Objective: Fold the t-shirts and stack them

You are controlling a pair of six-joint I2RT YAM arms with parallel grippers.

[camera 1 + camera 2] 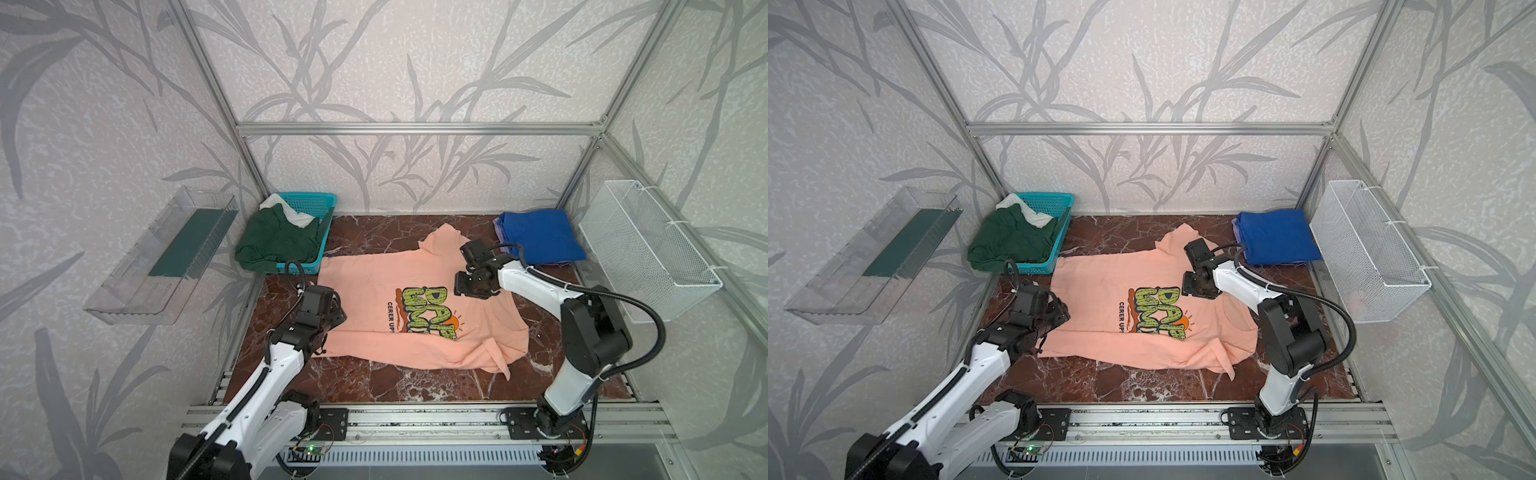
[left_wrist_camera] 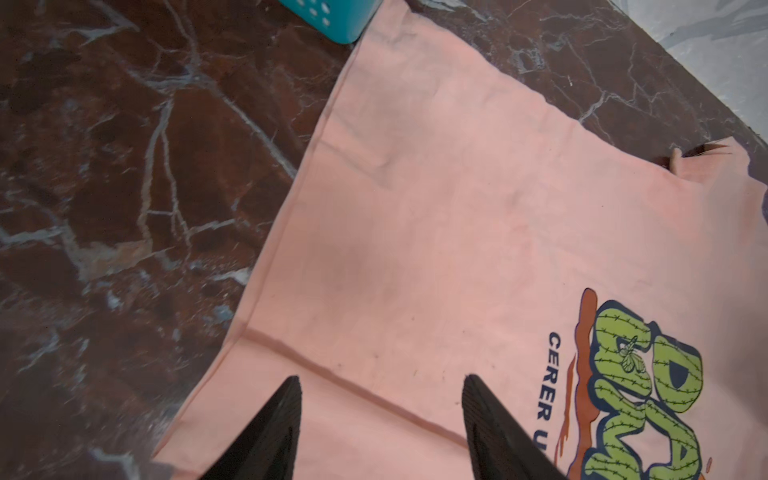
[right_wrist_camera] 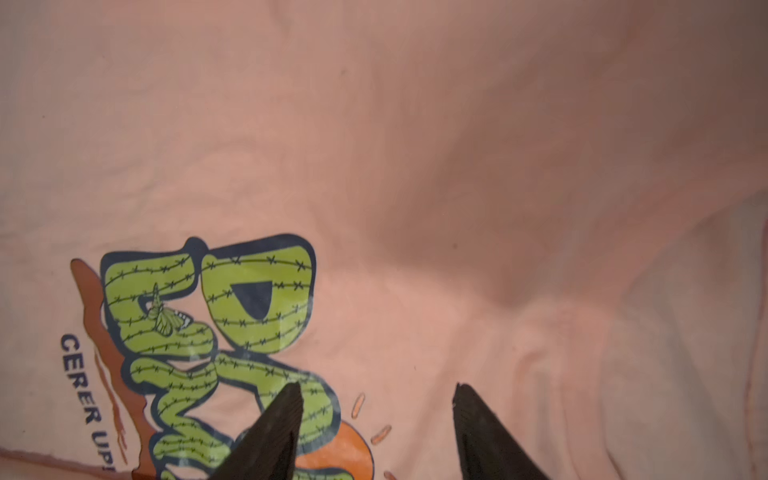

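Note:
A peach-pink t-shirt (image 1: pixel 374 299) (image 1: pixel 1100 291) with green cartoon lettering lies spread across the marble table, its near side folded over. My left gripper (image 2: pixel 382 380) hangs open just above the shirt's left hem (image 2: pixel 415 208), with nothing between its fingers. My right gripper (image 3: pixel 376 386) is also open and holds nothing; it hovers over the print and chest area (image 3: pixel 415 124). In both top views the left gripper (image 1: pixel 336 316) is at the shirt's left edge and the right gripper (image 1: pixel 469 286) is beside the print. A folded royal blue t-shirt (image 1: pixel 540 237) lies at the back right. A dark green t-shirt (image 1: pixel 274 241) and a white t-shirt (image 1: pixel 301 218) sit crumpled in the basket.
The teal lattice basket (image 1: pixel 307 201) (image 2: pixel 332 20) stands at the back left corner, next to the peach shirt's corner. A clear plastic tray (image 1: pixel 162 257) hangs on the left wall and a white wire basket (image 1: pixel 648 249) on the right wall. An aluminium rail (image 1: pixel 415 419) runs along the front edge.

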